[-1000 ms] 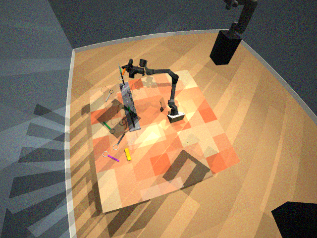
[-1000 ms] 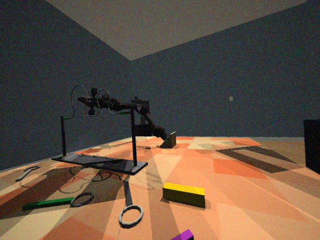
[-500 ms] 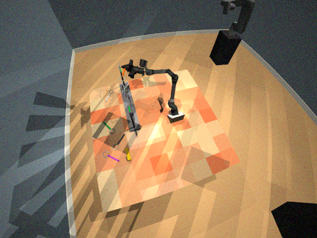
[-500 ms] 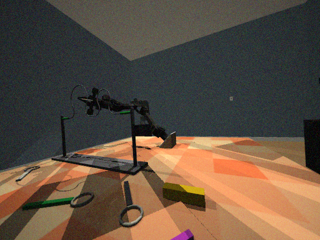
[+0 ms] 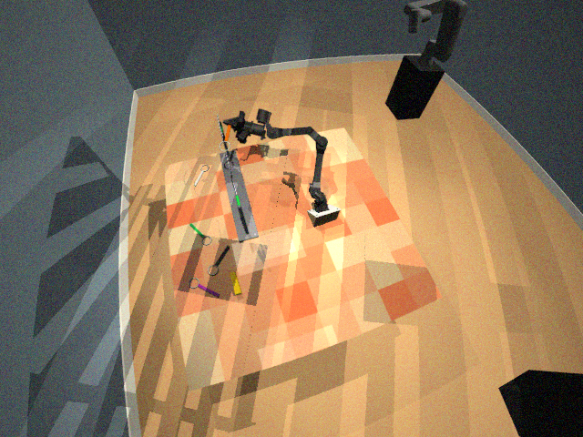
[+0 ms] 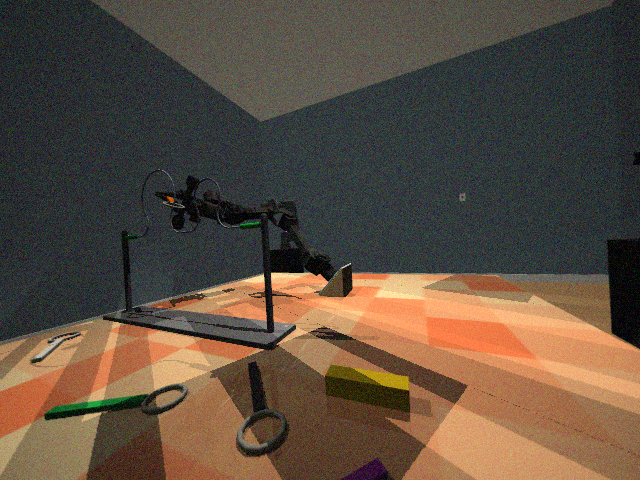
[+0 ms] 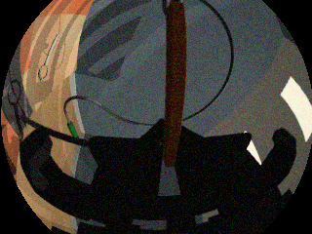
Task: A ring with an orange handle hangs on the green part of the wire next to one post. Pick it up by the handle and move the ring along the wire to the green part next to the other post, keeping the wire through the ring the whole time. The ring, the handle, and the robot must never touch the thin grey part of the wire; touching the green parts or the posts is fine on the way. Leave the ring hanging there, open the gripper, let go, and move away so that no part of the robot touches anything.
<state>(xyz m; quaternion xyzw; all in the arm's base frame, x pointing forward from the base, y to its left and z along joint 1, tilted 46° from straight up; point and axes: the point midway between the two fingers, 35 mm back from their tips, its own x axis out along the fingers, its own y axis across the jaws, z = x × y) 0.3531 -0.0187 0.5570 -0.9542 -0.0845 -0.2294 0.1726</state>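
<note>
Because the move turns on how the handle lies to the fingers, start with the robot arm (image 5: 318,164) (image 6: 297,235), reaching from inside the patchwork desk to its upper left corner in the top view, where the stand (image 5: 250,227) (image 6: 206,324) runs back from the left edge's middle. The gripper (image 5: 226,122) (image 6: 159,195) (image 7: 166,123) has its fingers clenched on the orange handle (image 5: 228,133) (image 6: 169,198) (image 7: 175,73), whose long axis crosses their reach. The ring (image 5: 225,146) (image 6: 171,202) lies on the handle's near-post side, around the grey wire (image 5: 234,183) (image 6: 143,196) (image 7: 232,54) just past the far arch, apart from both green parts; contact I can't tell. I'd guess the near post (image 5: 242,218) (image 6: 266,279) is the goal, so the next move should follow the dip, tilting the ring with the wire. Counting down in size: one stand, two posts, one yellow block (image 5: 235,283) (image 6: 367,387) near the lower left edge, four spare handled rings toward the left edge (white, green, black, purple), one orange-handled ring, two green parts.
</note>
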